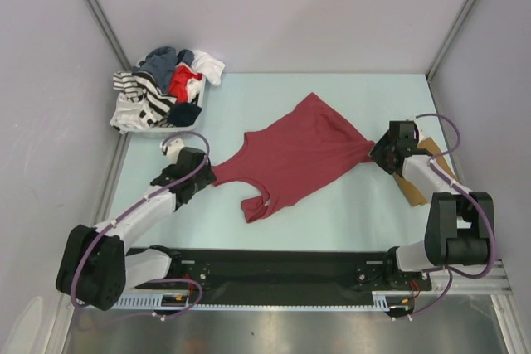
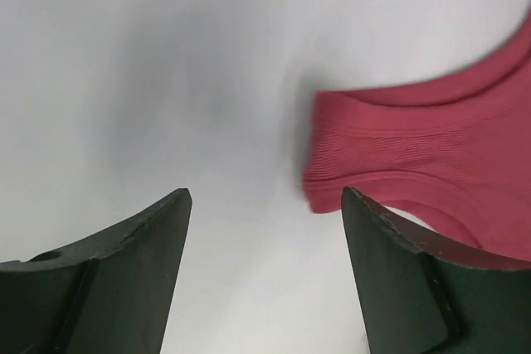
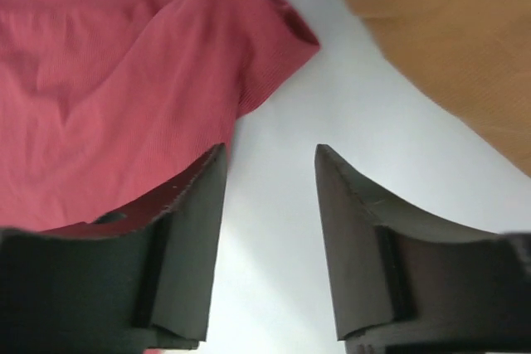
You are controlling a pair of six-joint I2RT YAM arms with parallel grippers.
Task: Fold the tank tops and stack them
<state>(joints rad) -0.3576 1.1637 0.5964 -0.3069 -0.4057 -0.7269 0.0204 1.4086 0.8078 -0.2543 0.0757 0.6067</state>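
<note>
A dark maroon red tank top lies spread flat on the pale table, straps toward the left arm and hem toward the right. My left gripper is low on the table just left of one strap end. Its jaws are open with only bare table between them. My right gripper is at the hem corner, also open, the cloth lying beside its left finger and not between the fingers. A tan-brown tank top lies folded under the right arm.
A white basket heaped with mixed clothes stands at the back left. Grey walls close in both sides and the back. The arms' black base rail runs along the near edge.
</note>
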